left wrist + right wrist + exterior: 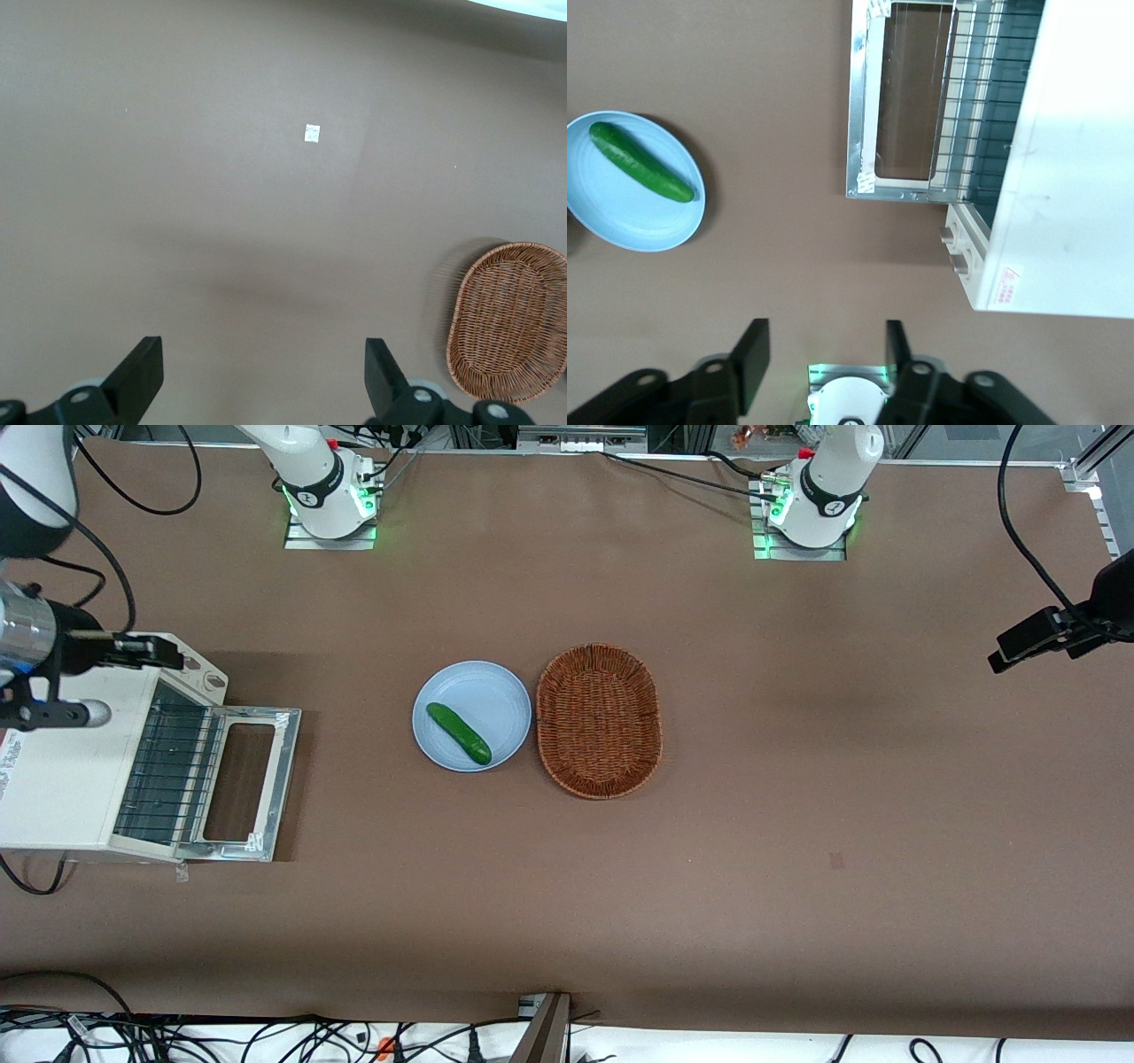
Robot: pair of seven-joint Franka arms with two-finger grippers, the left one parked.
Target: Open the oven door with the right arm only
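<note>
Door: the oven door (285, 779) lies swung down flat on the surface (797, 824) in front of the oven, at the working arm's end of the frame. Brown surface shows through its glass and its outer rail points toward the plate.
Oven: the oven (62, 779) is a cream-white box at the frame's edge. Its mouth is open and the wire rack (168, 771) is in plain sight. The right wrist view shows two knobs (957, 248) beside the mouth.
Gripper: the right arm's gripper (824, 363) hangs above the oven's upper corner in the front view, nearer to that camera than the door and not touching it. The jaws are spread wide with nothing between them.
Plate: a blue plate (469, 669) sits at mid-frame, well apart from the door, with a cucumber (458, 732) on it.
Basket: a wicker basket (600, 720) sits just beside the plate, toward the parked arm's end, and is empty.
Progress: judging by how flat the door lies, the opening looks finished.
Step in hand: probably a check and a clean retreat, with no further pull needed.
Doing it well: raise the arm straight up before any sideways travel, so the jaws clear the oven's top and knobs.
Care: stay off the door's rail, since a nudge there could swing it back up or shift the oven.
Risk: the arm's cable (106, 558) hangs near the oven and could snag if the arm sweeps low.
</note>
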